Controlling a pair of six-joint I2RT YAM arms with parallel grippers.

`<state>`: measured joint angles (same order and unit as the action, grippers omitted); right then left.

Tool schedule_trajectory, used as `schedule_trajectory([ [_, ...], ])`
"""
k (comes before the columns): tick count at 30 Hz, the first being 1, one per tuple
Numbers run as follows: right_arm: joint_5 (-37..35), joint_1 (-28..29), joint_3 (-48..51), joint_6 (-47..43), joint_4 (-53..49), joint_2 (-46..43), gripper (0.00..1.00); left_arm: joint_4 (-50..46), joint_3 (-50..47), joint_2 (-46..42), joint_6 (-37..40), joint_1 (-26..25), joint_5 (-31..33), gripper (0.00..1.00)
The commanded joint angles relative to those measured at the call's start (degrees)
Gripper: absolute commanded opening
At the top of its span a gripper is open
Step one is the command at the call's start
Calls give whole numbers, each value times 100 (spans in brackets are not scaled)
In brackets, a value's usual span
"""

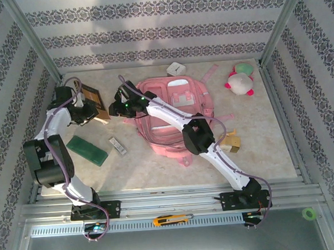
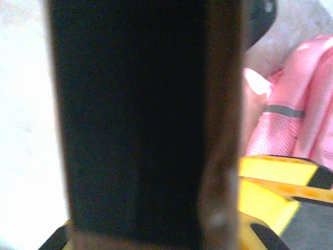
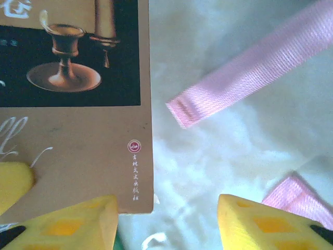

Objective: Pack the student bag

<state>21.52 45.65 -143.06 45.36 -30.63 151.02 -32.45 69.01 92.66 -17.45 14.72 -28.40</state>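
At mid-counter point(image 1: 135, 166), top external view: the student bag point(image 1: 196, 100), a large pink backpack, lies flat with its pocketed front up. Whether any pocket is open or holds anything cannot be told. The right arm crosses the bag's right and middle part and hides it, ending at the right claw point(image 1: 119, 105) just off the bag's left edge. Left of the bag, the left claw point(image 1: 90, 114) grips a brown book point(image 1: 95, 99), and the two claws are close together. Near-left of the bag lies a small white-grey bar point(image 1: 118, 146), with a flat green case point(image 1: 87, 151) farther left. Beyond the bag sits a white square block point(image 1: 176, 68), and far right of the bag a pink-and-white plush toy point(image 1: 241, 82). A brown box point(image 1: 231, 142) lies just beside the bag's near-right side, by the right arm. Nearer than the bag, on the rail by the arm bases, rests an orange utility knife point(image 1: 171, 219).

Left wrist view: the book point(image 2: 140, 130) stands as a dark slab across the lens, clamped between the yellow fingers point(image 2: 265, 177) of the left claw point(image 2: 151, 234). The bag point(image 2: 307, 94) shows to the right of it.

Right wrist view: the right claw point(image 3: 167, 208) is spread wide and holds nothing. The book's point(image 3: 73, 135) corner, printed with a goblet, reaches just into the gap by one finger. A pink strap end point(image 3: 250, 67) lies on the counter near the book, apart from it
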Motion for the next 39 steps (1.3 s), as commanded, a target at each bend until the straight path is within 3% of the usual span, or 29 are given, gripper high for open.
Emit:
schedule_trajectory([
  [1,-323,143,426,-447,-63,-1233,57,22,10,-812,551,-24,-457,1],
  [8,-1176,439,2539,-1694,537,-3773,71,776,-153,-2077,380,-77,-2499,0],
  [13,-1247,367,4598,-1915,2006,-5650,78,2474,-439,-2700,-697,-235,-3969,0],
  [18,-864,121,5373,-1635,2585,-6345,78,3433,-530,-2776,-1359,-485,-4427,0],
  [19,-722,-18,5709,-1535,2734,-6658,79,3965,-583,-2790,-1675,-561,-4557,0],
  [21,-170,-417,6389,-1380,2940,-7274,81,6779,-906,-2716,-3579,-738,-4959,0],
  [26,414,-653,6809,-1109,3449,-7504,84,9024,-792,-2239,-5404,-1054,-5301,0],
  [30,788,-716,6718,-1079,3731,-7367,85,10128,-635,-1915,-6344,-1308,-5466,0],
  [39,1838,-917,6218,-734,4413,-6876,86,9735,-751,-1876,-6034,-1472,-5550,0],
])
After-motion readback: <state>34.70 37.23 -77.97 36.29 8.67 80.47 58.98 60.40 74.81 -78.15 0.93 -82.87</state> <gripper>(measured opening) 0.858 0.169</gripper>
